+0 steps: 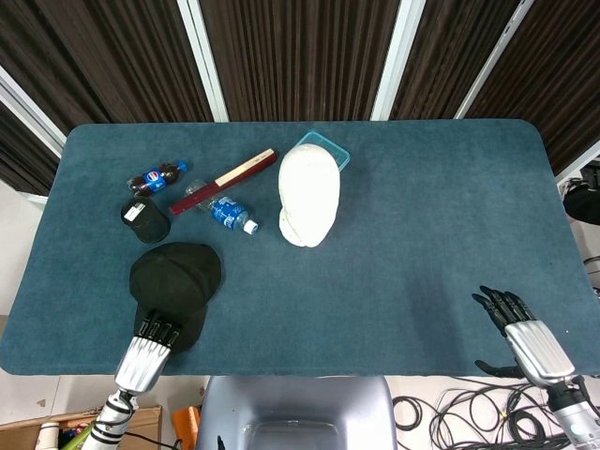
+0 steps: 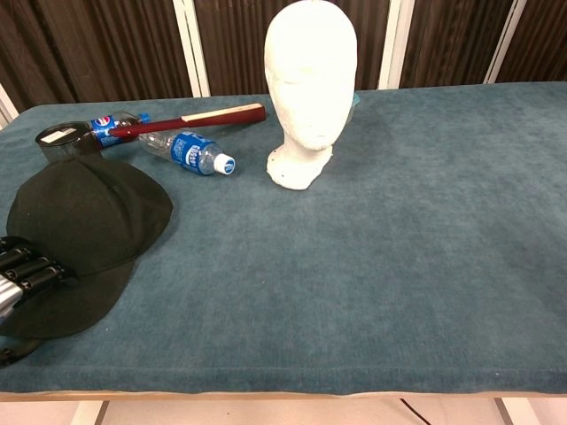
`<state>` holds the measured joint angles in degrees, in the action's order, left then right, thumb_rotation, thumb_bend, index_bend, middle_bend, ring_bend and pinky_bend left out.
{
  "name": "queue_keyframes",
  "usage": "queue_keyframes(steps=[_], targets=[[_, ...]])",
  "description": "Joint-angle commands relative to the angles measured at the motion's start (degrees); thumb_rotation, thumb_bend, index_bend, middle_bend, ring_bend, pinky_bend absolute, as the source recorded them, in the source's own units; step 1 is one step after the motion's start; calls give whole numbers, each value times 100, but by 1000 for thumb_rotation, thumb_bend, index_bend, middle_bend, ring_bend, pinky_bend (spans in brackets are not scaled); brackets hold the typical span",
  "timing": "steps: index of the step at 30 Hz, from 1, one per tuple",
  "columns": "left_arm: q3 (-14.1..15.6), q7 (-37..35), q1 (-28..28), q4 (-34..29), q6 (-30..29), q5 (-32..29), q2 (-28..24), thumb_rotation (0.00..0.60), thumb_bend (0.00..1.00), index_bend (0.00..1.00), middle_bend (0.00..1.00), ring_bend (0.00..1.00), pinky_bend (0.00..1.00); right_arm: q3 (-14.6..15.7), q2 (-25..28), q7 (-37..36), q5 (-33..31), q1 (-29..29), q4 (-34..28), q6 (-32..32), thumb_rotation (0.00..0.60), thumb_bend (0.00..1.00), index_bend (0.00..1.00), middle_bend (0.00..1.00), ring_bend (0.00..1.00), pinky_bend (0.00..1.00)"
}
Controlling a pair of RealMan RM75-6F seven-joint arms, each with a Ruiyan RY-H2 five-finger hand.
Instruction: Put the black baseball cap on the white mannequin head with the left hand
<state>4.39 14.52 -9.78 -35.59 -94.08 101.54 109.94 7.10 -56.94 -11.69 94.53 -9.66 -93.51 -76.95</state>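
black baseball cap [image 1: 175, 280] lay flat on the counter [image 1: 403, 234], well apart from the bare white mannequin head [image 1: 308, 195]. left hand [image 1: 150, 347] rested fingers on its brim; whether it gripped i cannot tell. lifting and placing remained. right hand [image 1: 525, 339] hung spread, holding nothing.

The left hand [image 2: 22, 276] is cut off by the chest view's edge.

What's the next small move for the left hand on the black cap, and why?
Probably close the fingers on the brim and lift a little. The left hand lies with its fingers over the near brim of the black fabric baseball cap, which sits flat on the teal cloth-covered table. The white foam mannequin head stands upright and bare, off to the right, so a firm hold seems needed first.
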Motion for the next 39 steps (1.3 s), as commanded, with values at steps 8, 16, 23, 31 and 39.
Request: queue_keyframes(steps=[8, 16, 23, 31, 39], targets=[[-71, -335, -210, 899, -3, -103, 375, 600, 320, 443, 487, 396, 259, -28, 24, -26, -10, 13, 13, 58, 600, 72, 0, 0, 0, 0], [-25, -809, -338, 1490, -535, -20, 646, 600, 453, 683, 661, 503, 304, -56, 20, 2, -20, 20, -2, 96, 600, 72, 0, 0, 0, 0], [-150, -1095, -507, 2039, -1287, -78, 851, 600, 463, 708, 695, 515, 307, -68, 35, -13, -13, 37, 5, 95, 600, 73, 0, 0, 0, 0], [-497, -1226, -888, 2230, -2541, -298, 688, 600, 516, 724, 727, 538, 306, -74, 26, 0, -13, 36, 9, 144, 600, 73, 0, 0, 0, 0], [-636, -584, -1708, 1709, -3097, -224, 5, 600, 535, 725, 729, 548, 320, -99, 18, 19, -35, 42, -13, 159, 600, 72, 0, 0, 0, 0]])
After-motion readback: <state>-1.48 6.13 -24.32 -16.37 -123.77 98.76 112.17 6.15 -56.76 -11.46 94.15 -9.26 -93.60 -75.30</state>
